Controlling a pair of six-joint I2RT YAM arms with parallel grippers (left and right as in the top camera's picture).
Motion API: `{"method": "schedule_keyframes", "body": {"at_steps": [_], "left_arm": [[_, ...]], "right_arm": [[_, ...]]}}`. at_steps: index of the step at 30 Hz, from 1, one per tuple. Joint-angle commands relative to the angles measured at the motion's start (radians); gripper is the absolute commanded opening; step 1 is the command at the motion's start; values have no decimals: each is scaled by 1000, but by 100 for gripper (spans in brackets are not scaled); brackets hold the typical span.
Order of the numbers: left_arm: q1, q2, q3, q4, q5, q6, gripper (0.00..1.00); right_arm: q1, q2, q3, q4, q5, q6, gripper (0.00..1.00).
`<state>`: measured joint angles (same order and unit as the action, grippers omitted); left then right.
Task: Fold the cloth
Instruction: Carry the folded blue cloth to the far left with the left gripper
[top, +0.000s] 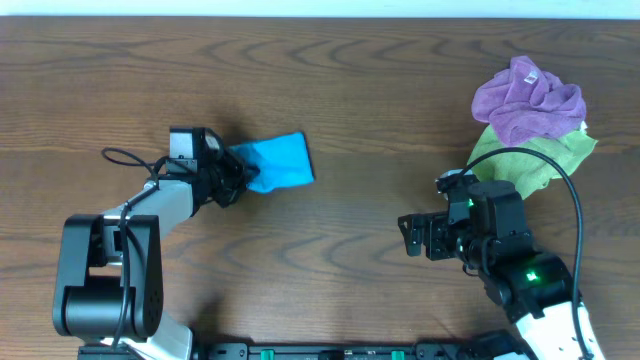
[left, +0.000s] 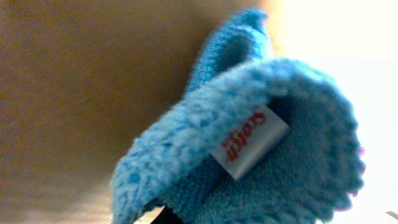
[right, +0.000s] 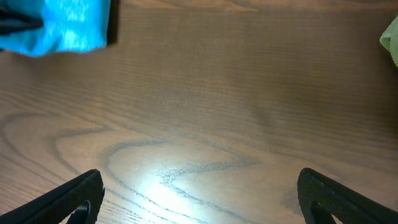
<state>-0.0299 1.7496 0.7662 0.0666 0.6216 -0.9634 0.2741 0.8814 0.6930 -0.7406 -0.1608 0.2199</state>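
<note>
The tabletop (top: 360, 80) was dark brown wood with wavy grain. A pale strip (top: 320, 6) ran along its far edge, and soft glare (right: 168, 180) lay on it.

The cloth (left: 186, 137) is fuzzy microfibre; the table (right: 217, 93) looks like smooth, faintly glossy wood.

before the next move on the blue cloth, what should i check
1. Left gripper has the blue cloth: ok, one end is bunched into it.
2. Cloth lying flat and square: not ok, it tapers toward the gripper.
3. Right gripper open and free: ok, above the table, holding nothing.
4. Purple cloth and green cloth apart from the blue one: ok, far to the right.
5. Fold edges lined up: cannot tell, the left wrist view is too close.
</note>
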Motion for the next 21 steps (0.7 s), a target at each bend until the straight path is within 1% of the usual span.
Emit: {"method": "schedule_keyframes", "body": {"at_steps": [1,3,7,11,15,17,21], "left_arm": [[4,2,43,57,-5,-58,6],[8,1,82,102,-38,-110,6],[13,2,193,110,-163,-182,6],[14,3,292,91,-348,-224,6],[19,12,342,91,-530,-238,6],[26,38,363,95,-570,-238,6],[46,118,414,130,-575,-238,6]], "right_arm": [[-7,-2,-1,-1,-4,11,99],[-7,-2,-1,-1,-4,11,99],[-7,-2,-1,-1,-4,11,99],[-7,-2,-1,-1,-4,11,99],[-7,-2,-1,-1,-4,11,99],[-7,-2,-1,-1,-4,11,99],[-7,-2,-1,-1,-4,11,99]]}}
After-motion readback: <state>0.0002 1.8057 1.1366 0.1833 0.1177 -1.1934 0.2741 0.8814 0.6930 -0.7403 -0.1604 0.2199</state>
